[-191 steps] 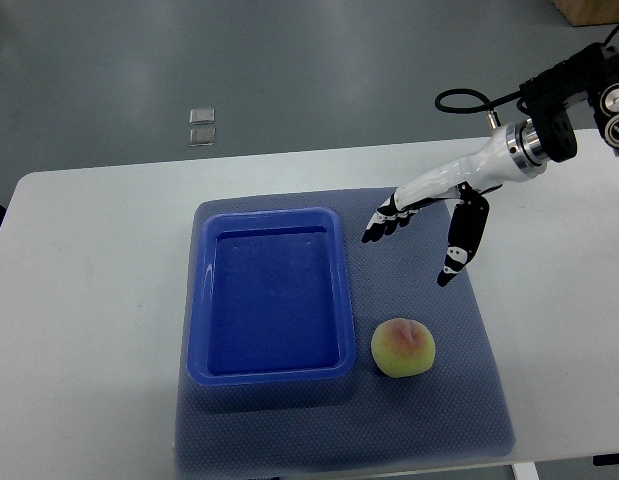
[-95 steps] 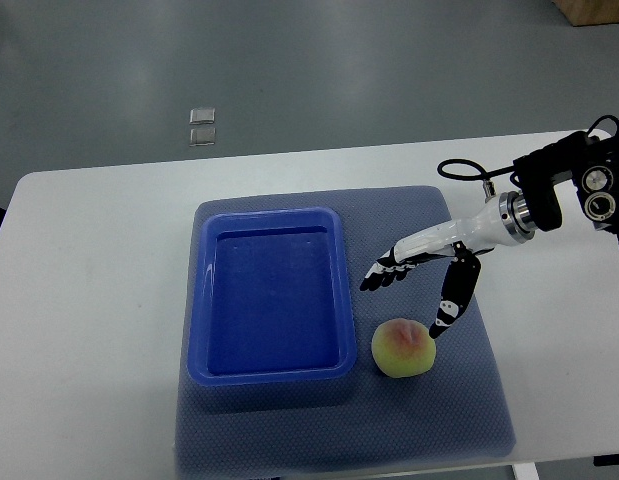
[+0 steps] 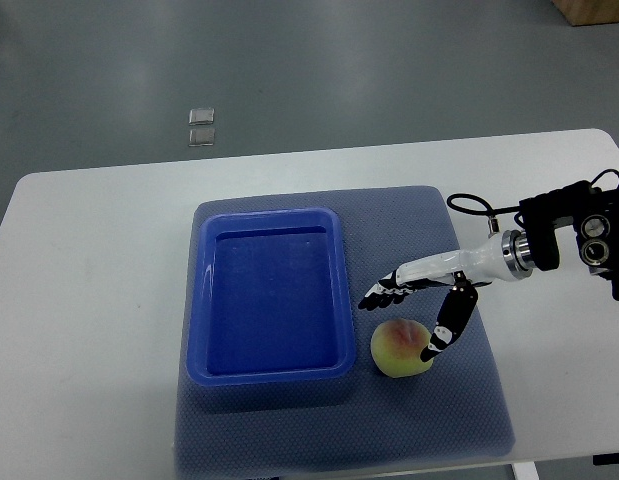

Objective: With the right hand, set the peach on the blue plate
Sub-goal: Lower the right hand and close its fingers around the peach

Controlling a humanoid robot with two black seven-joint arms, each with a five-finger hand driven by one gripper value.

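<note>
Top view, single cam.

Desk [image 3: 89, 300]: white, rounded corners. Grey-blue mat [image 3: 459, 400] lies on it, approx. centre.

Blue plate [image 3: 272, 295]: really a rectangular tray w/ raised rim, sits on mat's left half. Nothing inside.

Peach [image 3: 397, 347]: yellow-green w/ pink blush, on the mat at approx. 3–4 o'clock from the plate, just beside the plate's right rim near its lower right corner. Not on the plate. Resting on mat, not lifted.

Right hand [image 3: 419, 310]: arm enters from pic's right edge, forearm white, black wrist housing w/ cable loop above it. Hand sits at approx. 1 o'clock from peach, just above it. Fingers [image 3: 381, 295] spread, extended toward 9 o'clock, tips near plate's right rim, above peach's top edge. Thumb [image 3: 445, 325] angled down toward 7 o'clock, black tip at peach's right side; looks to be touching, can't confirm contact. Hand wide, holding nothing; peach lies betw. thumb and fingers but not clasped.

Left hand: not seen.

Floor beyond desk at 12 o'clock: two small clear square items [image 3: 201, 127], one above the other; can't tell what.
</note>
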